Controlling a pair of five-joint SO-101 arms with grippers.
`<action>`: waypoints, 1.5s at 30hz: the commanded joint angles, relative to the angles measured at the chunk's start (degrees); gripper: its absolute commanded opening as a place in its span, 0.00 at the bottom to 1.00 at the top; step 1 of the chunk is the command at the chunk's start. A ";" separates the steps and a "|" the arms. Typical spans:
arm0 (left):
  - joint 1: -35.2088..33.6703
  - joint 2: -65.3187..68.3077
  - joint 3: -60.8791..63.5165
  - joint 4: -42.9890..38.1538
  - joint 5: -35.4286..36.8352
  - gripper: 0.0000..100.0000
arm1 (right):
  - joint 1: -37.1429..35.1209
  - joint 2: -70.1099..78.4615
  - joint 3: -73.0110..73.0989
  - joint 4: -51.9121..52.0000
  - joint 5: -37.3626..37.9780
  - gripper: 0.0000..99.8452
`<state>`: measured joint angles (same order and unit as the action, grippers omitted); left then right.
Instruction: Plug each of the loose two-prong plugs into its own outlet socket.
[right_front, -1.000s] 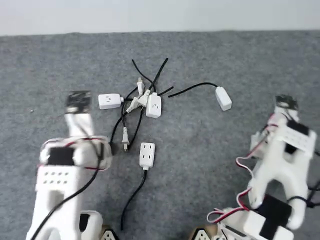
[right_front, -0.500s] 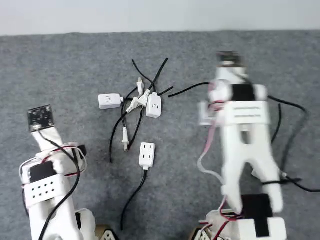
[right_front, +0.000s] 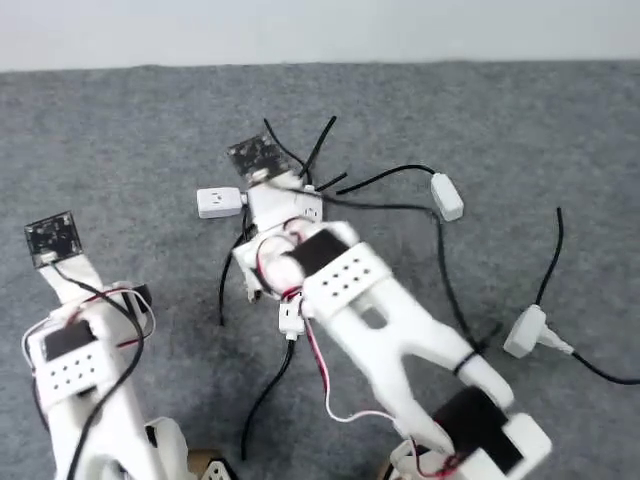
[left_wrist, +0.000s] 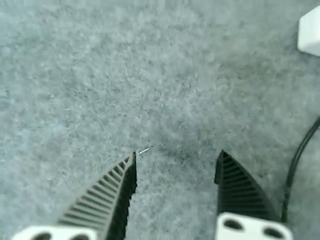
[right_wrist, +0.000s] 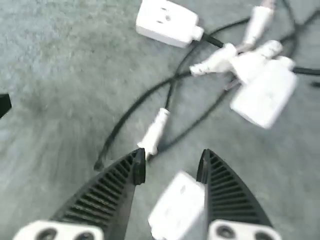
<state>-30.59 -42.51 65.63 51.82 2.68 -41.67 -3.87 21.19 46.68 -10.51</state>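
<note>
In the high view my right arm (right_front: 340, 280) reaches across the middle of the grey carpet and covers part of the tangle of black cords. Its gripper (right_wrist: 171, 162) is open, fingers either side of the top of a white outlet socket (right_wrist: 175, 210). A loose white two-prong plug (right_wrist: 155, 131) lies just beyond the fingertips. Farther off lie another socket (right_wrist: 167, 20), a bunch of white plugs (right_wrist: 240, 57) and a third socket (right_wrist: 265, 92). My left gripper (left_wrist: 177, 159) hangs open over bare carpet, with nothing between its fingers. The left arm (right_front: 70, 350) stands at the near left.
One socket (right_front: 220, 202) lies left of the tangle and another (right_front: 445, 195) to its right on a black cord. A white connector (right_front: 525, 330) on a black cable lies at the right. A black cord (left_wrist: 300, 155) runs beside my left gripper. The far carpet is bare.
My right arm has swung from the right side across to the middle, over the cords and sockets. The left arm has drawn back to the near left. A white connector now lies at the right.
</note>
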 joint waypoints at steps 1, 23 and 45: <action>-1.23 13.71 -9.71 -1.49 -0.35 0.24 | -0.66 4.44 -0.18 -9.54 -1.76 0.16; -2.37 37.54 -24.13 -1.93 3.60 0.24 | -0.48 35.91 -35.43 15.60 -1.93 0.01; -2.29 37.54 -24.04 -2.20 3.60 0.24 | 23.16 -24.66 0.88 29.76 11.78 0.01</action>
<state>-32.53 -4.79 43.65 49.45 5.58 -25.76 -18.73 15.21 79.38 -2.59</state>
